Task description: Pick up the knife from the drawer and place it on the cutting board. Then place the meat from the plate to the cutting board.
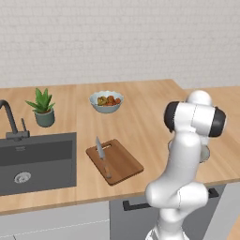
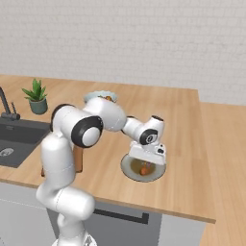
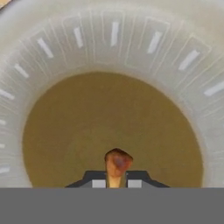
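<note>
We look straight down into the plate (image 3: 144,48), its pale ribbed rim curving around a flat olive-brown centre. Our hand (image 3: 116,183) sits low over that centre, its two dark fingertips (image 3: 94,178) pressed against either side of the meat (image 3: 117,161), a small orange-brown lump rising between them. A sliver of wooden tabletop (image 3: 5,2) shows at the upper left corner.

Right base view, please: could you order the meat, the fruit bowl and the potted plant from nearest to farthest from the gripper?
1. The meat: on the plate, right under the gripper, between its fingertips.
2. The fruit bowl: farther back on the counter, left of the gripper, partly hidden by the arm.
3. The potted plant: far left, beside the sink.
</note>
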Motion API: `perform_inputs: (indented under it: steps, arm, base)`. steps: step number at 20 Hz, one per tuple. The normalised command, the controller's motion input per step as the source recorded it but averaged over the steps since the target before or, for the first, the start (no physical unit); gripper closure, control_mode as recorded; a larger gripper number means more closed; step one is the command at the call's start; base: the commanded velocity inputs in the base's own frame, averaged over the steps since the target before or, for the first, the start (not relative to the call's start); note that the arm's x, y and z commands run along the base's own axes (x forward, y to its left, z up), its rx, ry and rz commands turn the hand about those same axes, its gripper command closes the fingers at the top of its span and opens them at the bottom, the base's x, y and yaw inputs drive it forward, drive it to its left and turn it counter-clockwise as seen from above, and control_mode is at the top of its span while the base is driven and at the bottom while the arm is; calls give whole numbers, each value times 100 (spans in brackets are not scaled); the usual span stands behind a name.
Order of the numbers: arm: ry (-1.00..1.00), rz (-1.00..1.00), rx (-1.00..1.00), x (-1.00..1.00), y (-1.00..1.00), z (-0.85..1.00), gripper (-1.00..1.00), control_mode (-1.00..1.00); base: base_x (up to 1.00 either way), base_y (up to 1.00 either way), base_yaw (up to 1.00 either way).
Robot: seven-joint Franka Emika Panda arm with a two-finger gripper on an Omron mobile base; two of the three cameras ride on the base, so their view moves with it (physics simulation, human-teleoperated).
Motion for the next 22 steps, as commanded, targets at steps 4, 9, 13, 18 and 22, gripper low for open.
perform_inputs:
  steps: [4,9,13,18,22]
  arm:
    - [-1,-1,0,-31,24,27,100,-100]
    - [0,-1,0,-3,30,90,100,-100]
    - [3,0,8,0,73,82,100,-100]
    - [1,-1,14,2,100,28,100,-100]
    - [0,-3,14,9,100,-2,100,-100]
  base:
    - [0,0,0]
    - [0,0,0]
    - [0,0,0]
    - [0,0,0]
    - [0,0,0]
